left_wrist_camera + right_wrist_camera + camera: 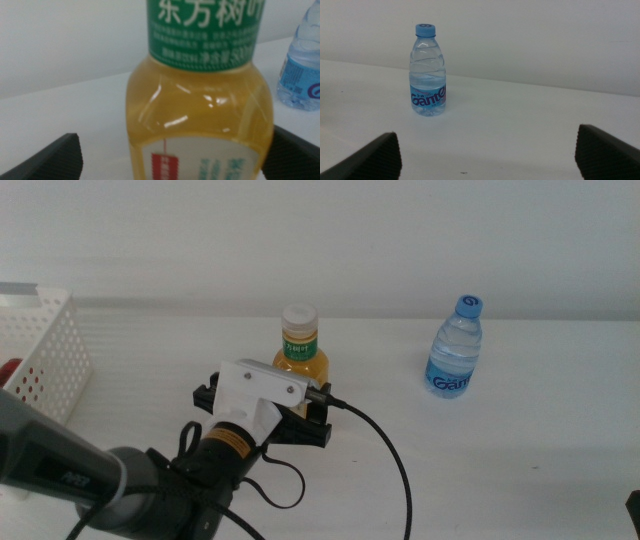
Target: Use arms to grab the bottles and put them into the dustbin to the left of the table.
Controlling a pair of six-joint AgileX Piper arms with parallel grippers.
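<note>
The task looks partly done. A patch of red shows through the near wall of the white dustbin (45, 350) at the far left of the bench (520, 460), probably the can already dropped in, though too little is visible to be sure. Two bottles remain out.

The orange-yellow bottle (300, 352) stands upright at mid-bench, long axis vertical, cream cap up. The left gripper (268, 412) has its jaws spread on either side of the bottle's lower body; in the left wrist view one jaw sits against the bottle (200, 125) and the other is apart from it, so it is not yet clamped.

The water bottle (427, 75) stands upright to the right, blue cap up. The right gripper (490, 155) waits released, near the bench's front edge, well apart from it.
</note>
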